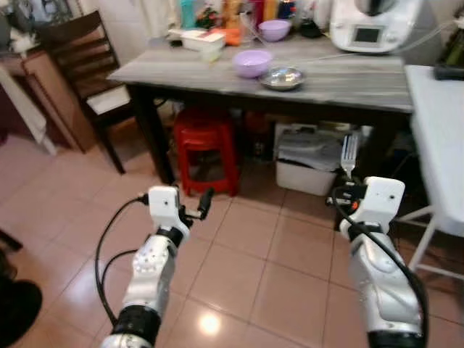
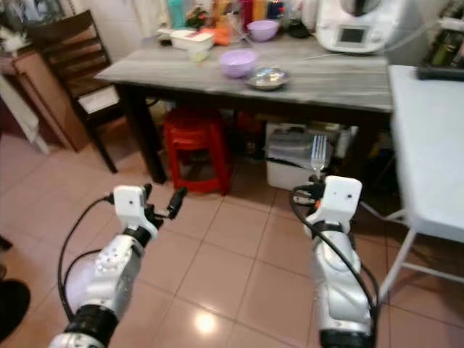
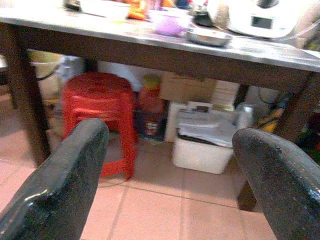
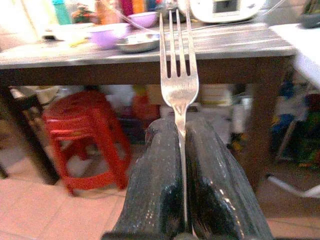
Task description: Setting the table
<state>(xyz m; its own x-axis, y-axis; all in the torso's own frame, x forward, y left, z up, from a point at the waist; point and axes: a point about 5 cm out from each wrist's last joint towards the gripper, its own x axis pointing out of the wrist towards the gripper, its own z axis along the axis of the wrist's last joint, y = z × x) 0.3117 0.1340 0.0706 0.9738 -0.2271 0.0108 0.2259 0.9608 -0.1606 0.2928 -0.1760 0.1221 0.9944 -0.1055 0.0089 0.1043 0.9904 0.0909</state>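
Walk up close to the table [image 1: 348, 83] first, then lay the fork [image 4: 178, 75] down flat beside the steel dish [image 1: 282, 77] — go slow, I think. The right gripper [image 4: 184, 165] pinches the fork's handle tight, prongs up. The left gripper [image 3: 170, 165] is wide apart — nothing in it.

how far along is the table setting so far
Early stage. Already on the grey table: a purple bowl beside a metal dish. In hand: the right gripper is shut on a fork, tines up, short of the table. The left gripper is open and holds nothing. Left: reach the table and lay the fork by the dishes.
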